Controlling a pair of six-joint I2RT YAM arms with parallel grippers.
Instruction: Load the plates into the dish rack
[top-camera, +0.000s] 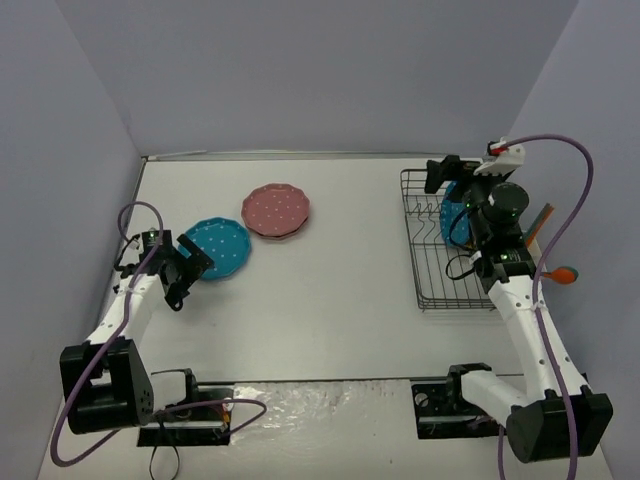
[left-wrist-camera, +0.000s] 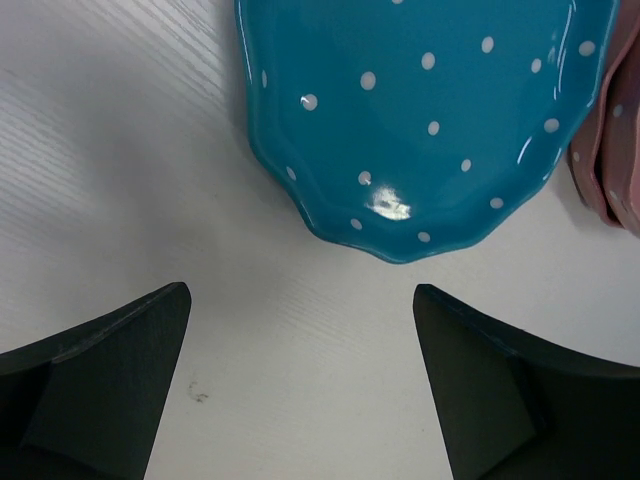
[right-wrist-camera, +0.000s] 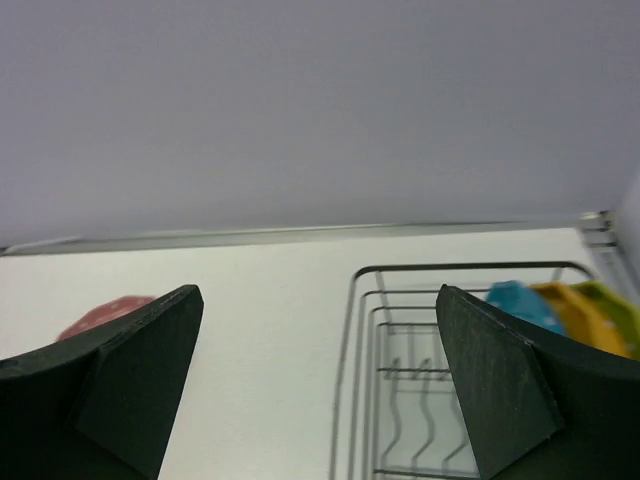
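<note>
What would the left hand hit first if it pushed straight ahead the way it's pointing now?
Probably the blue polka-dot plate: its near scalloped rim lies just ahead of the open left hand. The hand's height above the table is unclear, so it could pass over.

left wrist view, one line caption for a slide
Open left end effector faces the blue plate on the table, pink plates beside it

1. No text, label, brand, number or sign can be read in any view.
2. The only markings are white dots on the blue plate (left-wrist-camera: 430, 110) and the pink plate (top-camera: 275, 210); they form no letters.
</note>
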